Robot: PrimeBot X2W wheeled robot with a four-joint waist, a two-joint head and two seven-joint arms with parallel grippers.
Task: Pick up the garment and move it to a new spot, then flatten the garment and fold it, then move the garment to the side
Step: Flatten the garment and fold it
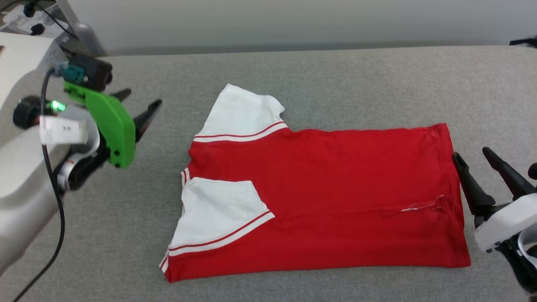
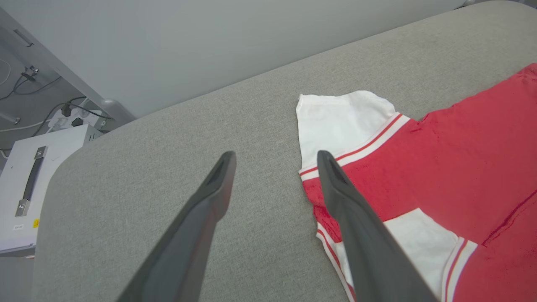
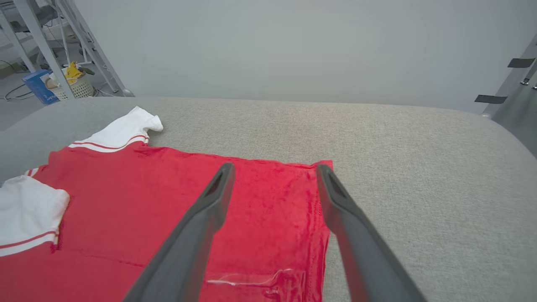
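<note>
The grey padded table (image 1: 335, 84) carries the garment (image 1: 335, 188) near its middle. It lies flat, collar end toward the robot's left and hem toward its right.

By appearance, flattening is done and folding has begun. The near white sleeve (image 1: 218, 209) is turned in over the red body, while the far sleeve (image 1: 243, 111) sticks out unfolded. Further folds and the move to the side remain, in my judgement.

Left gripper (image 1: 142, 97): jaws spread wide, empty, clear of the cloth beside the collar end.

Right gripper (image 1: 470, 152): jaws likewise wide, holding nothing. Its inner finger hovers above the hem edge, not touching the cloth.
</note>
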